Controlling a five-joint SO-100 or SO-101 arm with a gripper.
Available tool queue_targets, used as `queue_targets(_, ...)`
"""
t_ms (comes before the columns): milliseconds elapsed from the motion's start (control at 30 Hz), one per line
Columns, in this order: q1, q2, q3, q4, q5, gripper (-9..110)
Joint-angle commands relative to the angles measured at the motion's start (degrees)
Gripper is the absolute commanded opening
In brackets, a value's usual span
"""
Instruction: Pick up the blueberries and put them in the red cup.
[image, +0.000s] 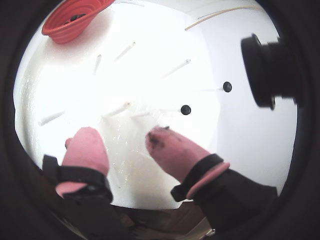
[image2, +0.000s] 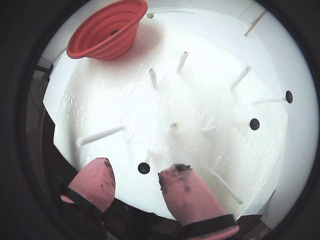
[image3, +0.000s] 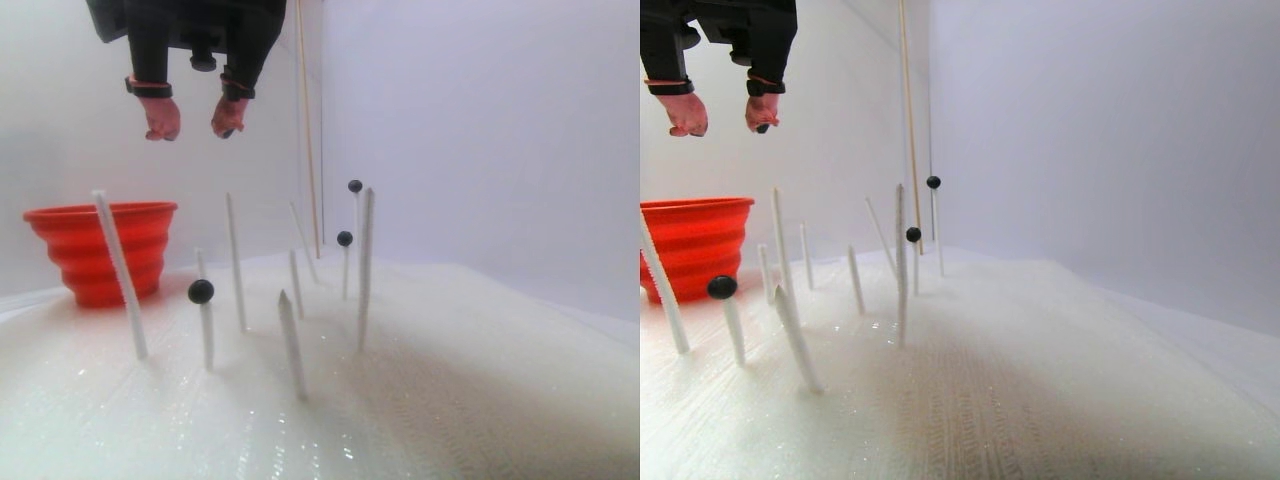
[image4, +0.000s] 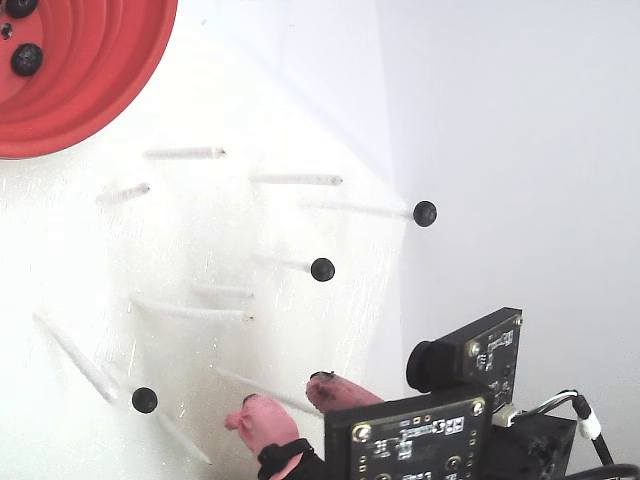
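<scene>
In the fixed view I start at the far left, where the red cup (image4: 70, 90) fills the 10 o'clock corner with two blueberries (image4: 27, 58) already lying on its stepped rings. Moving right across the white mat (image4: 300, 120), thin white sticks (image4: 185, 153) poke up all over it. One berry (image4: 145, 400) sits atop a stick down at 7 o'clock, another (image4: 322, 269) near the centre, and a third (image4: 425, 213) further right at about 3 o'clock. My gripper (image4: 290, 400) hangs at 6 o'clock with its pink-capped fingers (image4: 262, 420) spread apart and nothing between them (the tips look smudged dark). To its right, at 5 o'clock, sits a small camera board (image4: 470, 365).

In the stereo pair view the gripper (image3: 195, 122) hovers high at 11 o'clock, well above the cup (image3: 100, 250) and the sticks. In a wrist view one berry (image2: 144, 168) lies just between and ahead of the open fingertips.
</scene>
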Motion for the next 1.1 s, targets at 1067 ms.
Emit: queue_targets(1067,1.93,-16.26,-2.81,-3.87,-1.05,17)
